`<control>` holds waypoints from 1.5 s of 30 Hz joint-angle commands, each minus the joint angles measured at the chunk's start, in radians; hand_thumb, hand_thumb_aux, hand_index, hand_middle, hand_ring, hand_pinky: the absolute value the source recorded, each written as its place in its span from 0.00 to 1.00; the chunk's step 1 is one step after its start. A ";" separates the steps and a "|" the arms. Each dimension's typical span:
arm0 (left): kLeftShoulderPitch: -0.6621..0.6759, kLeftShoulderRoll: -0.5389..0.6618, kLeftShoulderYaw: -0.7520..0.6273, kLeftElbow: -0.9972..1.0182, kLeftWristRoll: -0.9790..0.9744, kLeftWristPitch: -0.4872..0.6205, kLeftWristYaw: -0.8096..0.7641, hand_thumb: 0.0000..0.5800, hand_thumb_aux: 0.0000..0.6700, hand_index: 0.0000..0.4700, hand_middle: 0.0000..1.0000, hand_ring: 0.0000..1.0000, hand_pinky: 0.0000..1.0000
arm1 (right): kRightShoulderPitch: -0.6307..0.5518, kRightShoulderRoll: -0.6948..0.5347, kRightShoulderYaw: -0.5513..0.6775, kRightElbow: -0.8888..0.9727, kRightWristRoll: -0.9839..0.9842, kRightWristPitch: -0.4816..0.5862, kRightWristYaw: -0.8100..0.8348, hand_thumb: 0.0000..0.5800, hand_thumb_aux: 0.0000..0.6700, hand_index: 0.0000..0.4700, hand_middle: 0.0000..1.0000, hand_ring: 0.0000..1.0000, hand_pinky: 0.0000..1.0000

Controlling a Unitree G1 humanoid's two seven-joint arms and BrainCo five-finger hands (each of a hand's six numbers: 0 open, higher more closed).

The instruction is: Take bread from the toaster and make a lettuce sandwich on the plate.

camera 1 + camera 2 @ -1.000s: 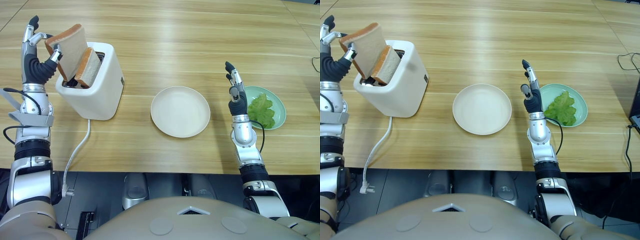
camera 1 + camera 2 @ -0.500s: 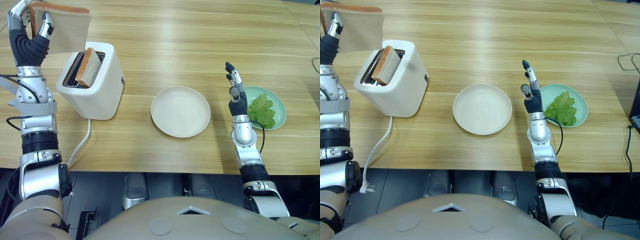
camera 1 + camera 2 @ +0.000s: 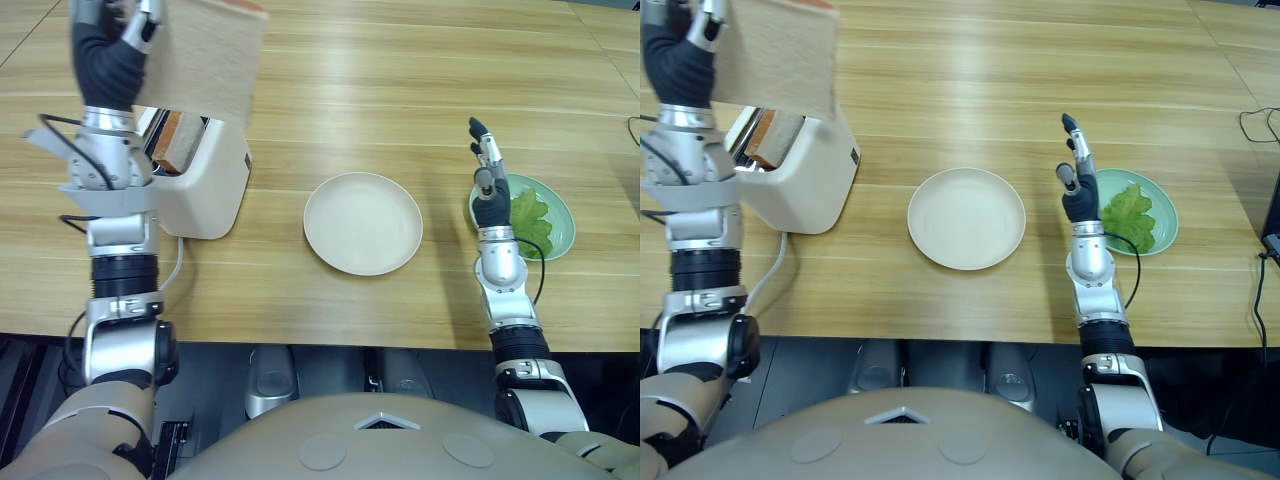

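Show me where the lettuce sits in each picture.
Left eye view: the lettuce lies on the green dish near the right edge, beside the right hand.
Right eye view: the lettuce lies further in from the right edge.
Shared landmark: the cream plate, left of it.

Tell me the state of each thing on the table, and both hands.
Left hand: shut on bread slice, raised above toaster.
Second slice: in toaster slot.
Plate: empty.
Green dish: holds lettuce.
Right hand: open, upright beside green dish.

Both arms [image 3: 118, 232] are silver with black bands, black cables and dark fingers [image 3: 478, 130].
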 commanded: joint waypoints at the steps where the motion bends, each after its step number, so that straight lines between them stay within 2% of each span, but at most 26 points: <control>1: 0.002 -0.086 -0.129 0.068 0.022 0.065 -0.102 1.00 1.00 0.98 1.00 1.00 1.00 | 0.016 -0.080 -0.055 0.019 -0.078 0.069 -0.068 0.00 0.00 0.00 0.00 0.00 0.00; 5: -0.034 -0.173 -0.218 0.246 0.087 0.067 -0.167 1.00 1.00 0.98 1.00 1.00 1.00 | 0.037 -0.162 -0.082 0.056 -0.153 0.140 -0.140 0.00 0.00 0.00 0.00 0.00 0.00; 11: -0.095 -0.257 -0.304 0.549 0.160 0.050 -0.258 1.00 1.00 0.98 1.00 1.00 1.00 | 0.066 -0.290 -0.036 0.121 -0.347 0.300 -0.260 0.00 0.00 0.00 0.00 0.00 0.00; 17: -0.186 -0.288 -0.323 0.855 0.250 0.017 -0.234 1.00 1.00 0.98 1.00 1.00 1.00 | 0.052 -0.352 0.089 0.322 -0.504 0.432 -0.380 0.00 0.00 0.00 0.00 0.00 0.00; 23: -0.240 -0.297 -0.323 1.003 0.310 -0.004 -0.207 1.00 0.95 0.93 1.00 1.00 1.00 | 0.017 -0.354 0.191 0.476 -0.528 0.465 -0.434 0.00 0.00 0.00 0.00 0.00 0.00; 24: -0.246 -0.297 -0.324 1.017 0.319 -0.005 -0.208 0.98 0.86 0.84 1.00 1.00 1.00 | 0.010 -0.351 0.206 0.497 -0.527 0.466 -0.438 0.09 0.05 0.05 0.00 0.00 0.00; 25: -0.250 -0.296 -0.326 1.030 0.328 -0.005 -0.208 0.98 0.86 0.84 1.00 1.00 1.00 | 0.001 -0.347 0.218 0.515 -0.526 0.467 -0.442 0.09 0.05 0.05 0.00 0.00 0.00; 26: -0.254 -0.295 -0.330 1.040 0.337 -0.005 -0.207 0.94 0.76 0.74 1.00 1.00 1.00 | -0.010 -0.342 0.231 0.538 -0.526 0.467 -0.446 0.22 0.12 0.12 0.00 0.00 0.00; 27: -0.258 -0.294 -0.333 1.051 0.348 -0.005 -0.203 0.94 0.76 0.74 1.00 1.00 1.00 | -0.020 -0.339 0.243 0.554 -0.526 0.468 -0.447 0.22 0.12 0.12 0.00 0.00 0.00; 28: -0.261 -0.293 -0.338 1.062 0.361 -0.004 -0.198 0.79 0.55 0.53 0.89 0.89 0.89 | -0.033 -0.336 0.257 0.577 -0.526 0.467 -0.450 0.39 0.22 0.21 0.00 0.00 0.00; 29: -0.265 -0.292 -0.341 1.072 0.374 -0.004 -0.192 0.77 0.52 0.51 0.87 0.87 0.87 | -0.047 -0.333 0.273 0.598 -0.528 0.466 -0.450 0.50 0.29 0.28 0.00 0.00 0.00; 30: -0.268 -0.292 -0.343 1.080 0.385 -0.003 -0.186 0.77 0.52 0.51 0.87 0.87 0.87 | -0.058 -0.331 0.285 0.612 -0.528 0.464 -0.450 0.50 0.29 0.28 0.00 0.00 0.00; 32: -0.273 -0.292 -0.347 1.093 0.406 -0.005 -0.174 0.59 0.36 0.35 0.81 0.81 0.81 | -0.076 -0.330 0.304 0.639 -0.521 0.460 -0.456 0.61 0.37 0.36 0.00 0.00 0.00; 33: -0.275 -0.292 -0.349 1.097 0.414 -0.007 -0.169 0.43 0.25 0.24 0.78 0.78 0.78 | -0.083 -0.331 0.310 0.650 -0.518 0.459 -0.459 0.65 0.41 0.40 0.00 0.00 0.00; 34: -0.277 -0.292 -0.349 1.099 0.419 -0.009 -0.166 0.35 0.20 0.19 0.75 0.75 0.75 | -0.088 -0.331 0.317 0.658 -0.516 0.458 -0.461 0.74 0.49 0.48 0.00 0.00 0.00; 35: -0.277 -0.293 -0.348 1.101 0.423 -0.012 -0.165 0.31 0.17 0.17 0.73 0.73 0.73 | -0.093 -0.332 0.323 0.664 -0.514 0.458 -0.462 0.76 0.51 0.50 0.00 0.00 0.00; 37: -0.278 -0.295 -0.345 1.102 0.428 -0.015 -0.164 0.30 0.16 0.16 0.70 0.70 0.70 | -0.101 -0.332 0.333 0.673 -0.510 0.456 -0.463 0.80 0.56 0.55 0.00 0.00 0.00; 39: -0.278 -0.297 -0.346 1.103 0.434 -0.020 -0.162 0.24 0.13 0.12 0.66 0.66 0.66 | -0.104 -0.331 0.343 0.689 -0.504 0.451 -0.465 0.87 0.64 0.62 0.00 0.00 0.00; 41: -0.277 -0.297 -0.350 1.105 0.446 -0.029 -0.155 0.02 0.01 0.01 0.54 0.54 0.54 | -0.105 -0.332 0.350 0.693 -0.496 0.447 -0.467 0.95 0.78 0.76 0.00 0.00 0.00; 42: -0.275 -0.297 -0.352 1.105 0.452 -0.033 -0.152 0.00 0.00 0.00 0.42 0.42 0.42 | -0.105 -0.333 0.354 0.691 -0.492 0.446 -0.468 0.99 0.91 0.89 0.00 0.00 0.00; 43: -0.274 -0.297 -0.352 1.106 0.457 -0.037 -0.151 0.00 0.00 0.00 0.36 0.36 0.36 | -0.106 -0.334 0.357 0.690 -0.488 0.444 -0.469 1.00 0.96 0.94 0.00 0.00 0.00; 44: -0.273 -0.296 -0.353 1.106 0.461 -0.041 -0.151 0.00 0.00 0.00 0.36 0.36 0.36 | -0.106 -0.335 0.360 0.690 -0.485 0.442 -0.470 1.00 0.96 0.94 0.00 0.00 0.00; 45: -0.273 -0.295 -0.355 1.106 0.465 -0.044 -0.151 0.00 0.00 0.00 0.20 0.20 0.20 | -0.107 -0.335 0.361 0.691 -0.482 0.439 -0.472 1.00 1.00 0.98 0.00 0.00 0.00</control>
